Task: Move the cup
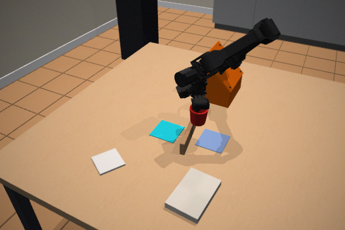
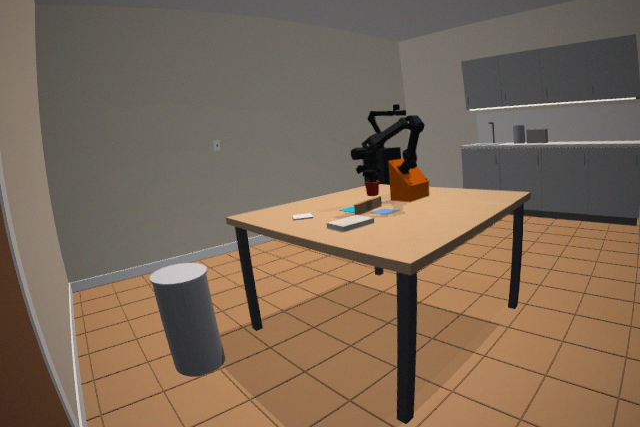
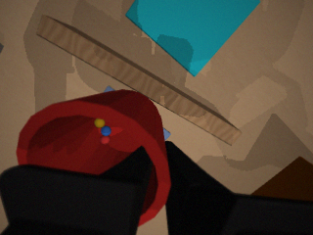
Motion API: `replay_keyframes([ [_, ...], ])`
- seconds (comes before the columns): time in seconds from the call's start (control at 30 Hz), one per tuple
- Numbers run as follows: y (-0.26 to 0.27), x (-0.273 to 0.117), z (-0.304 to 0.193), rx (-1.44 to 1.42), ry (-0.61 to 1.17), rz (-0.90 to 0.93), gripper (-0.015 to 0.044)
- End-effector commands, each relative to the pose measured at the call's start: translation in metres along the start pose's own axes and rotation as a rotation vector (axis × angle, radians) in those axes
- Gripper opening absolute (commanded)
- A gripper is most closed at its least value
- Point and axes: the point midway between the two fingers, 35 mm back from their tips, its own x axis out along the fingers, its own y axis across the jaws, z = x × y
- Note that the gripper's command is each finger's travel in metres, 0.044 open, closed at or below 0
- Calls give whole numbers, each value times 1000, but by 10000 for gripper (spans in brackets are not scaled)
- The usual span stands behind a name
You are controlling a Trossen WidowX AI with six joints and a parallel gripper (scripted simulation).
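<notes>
The red cup (image 1: 198,117) (image 2: 372,188) (image 3: 156,115) hangs upright in the air above the table, near the far end of the wooden divider. My gripper (image 3: 158,145) is shut on the cup's wall, one finger inside and one outside. Yellow, blue and red marbles (image 3: 106,131) lie inside the cup in the wrist view. The cyan pad (image 1: 165,131) (image 2: 347,209) (image 3: 205,34) lies left of the divider in the top view. The blue pad (image 1: 213,140) (image 2: 385,211) lies right of it; the cup hides most of it in the wrist view.
The wooden divider (image 1: 186,139) (image 2: 367,204) (image 3: 137,80) stands between the pads. A white tile (image 1: 108,161) (image 2: 302,216) and a thick pale block (image 1: 193,194) (image 2: 350,222) lie nearer the top camera. The orange base housing (image 1: 222,88) (image 2: 408,184) stands behind the cup.
</notes>
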Motion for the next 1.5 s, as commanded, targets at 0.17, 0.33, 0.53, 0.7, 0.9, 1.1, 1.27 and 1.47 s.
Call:
replay_keyframes([
  [0.17,-8,0,21,-2,0,-6,0],
  [0.33,-12,-1,31,-2,0,-6,0],
  [0.53,-17,-2,44,-2,-1,-6,0],
  [0.7,-21,-2,54,-2,-1,-6,0],
  [0.9,-26,-3,67,-3,-2,-6,0],
  [1.1,-31,-3,79,-3,-3,-6,0],
  [1.27,-36,-4,90,-3,-3,-6,0],
  [1.47,-41,-4,102,-3,-4,-6,0],
])
